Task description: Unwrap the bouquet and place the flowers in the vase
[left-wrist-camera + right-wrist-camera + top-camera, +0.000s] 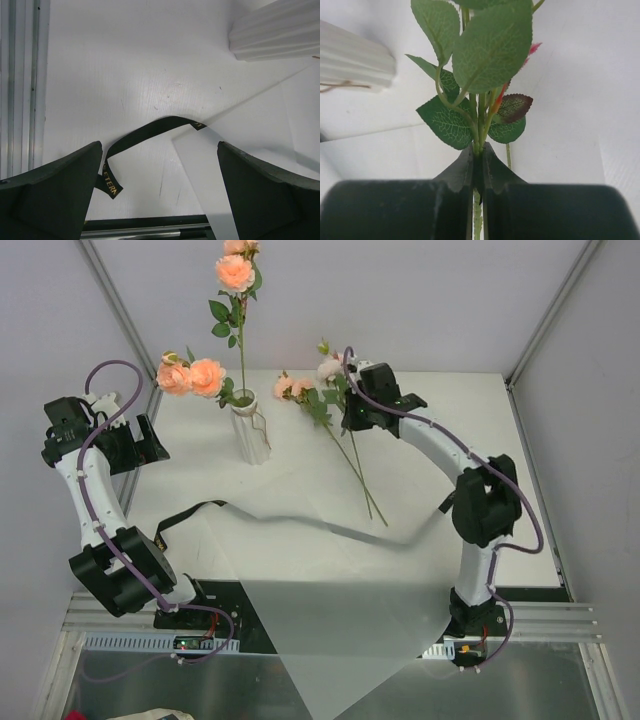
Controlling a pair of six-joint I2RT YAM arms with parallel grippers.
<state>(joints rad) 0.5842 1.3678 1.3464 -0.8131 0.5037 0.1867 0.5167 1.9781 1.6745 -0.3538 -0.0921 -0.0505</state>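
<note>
A white table (480, 405) has a grooved aluminium rail (560, 620) along its near edge and pale grey walls (400, 300) behind.

Upright ribbed white vase (250, 432) with peach flowers (236, 273) inside; loose flowers (318, 405) just right.

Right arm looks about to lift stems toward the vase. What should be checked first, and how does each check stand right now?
1. Right gripper shut on the stems: ok, they sit pinched between its fingers just below the leaves.
2. Vase upright: ok.
3. Room left in the vase mouth: cannot tell; flowers already stand in it.
4. Lower ends of the stems free of the ribbon: cannot tell; they lie close to it.
5. Left gripper open and away from the vase: ok.
</note>
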